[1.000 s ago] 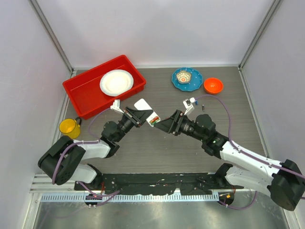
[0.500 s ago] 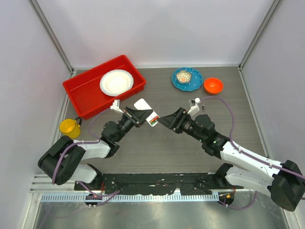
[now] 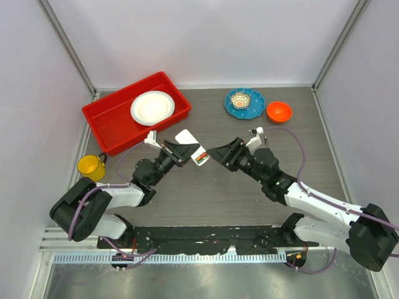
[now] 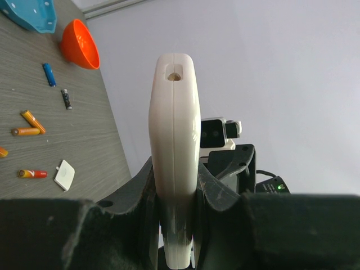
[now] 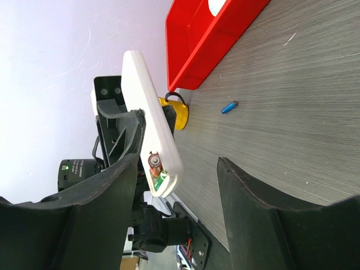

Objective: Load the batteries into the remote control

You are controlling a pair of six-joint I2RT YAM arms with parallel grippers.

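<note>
My left gripper (image 3: 182,151) is shut on the white remote control (image 3: 187,137), holding it off the table. Seen edge-on in the left wrist view, the remote control (image 4: 174,124) is clamped between the jaws of the left gripper (image 4: 175,169). Its open compartment shows a red-orange battery (image 5: 154,165) and a green battery (image 5: 162,179). My right gripper (image 3: 219,154) is open just right of that end. In its own view the right gripper (image 5: 179,163) stands apart from the remote control (image 5: 147,112), holding nothing. Loose batteries (image 4: 32,125) lie on the table.
A red tray (image 3: 112,121) holding a white plate (image 3: 152,107) stands back left, with a yellow cup (image 3: 91,166) beside it. A blue plate (image 3: 245,103) and an orange bowl (image 3: 278,111) stand at the back. A small white cover (image 4: 64,175) lies near the batteries.
The right gripper has drawn back up and to the right, a little away from the remote's battery end. The left arm and remote have stayed still.
</note>
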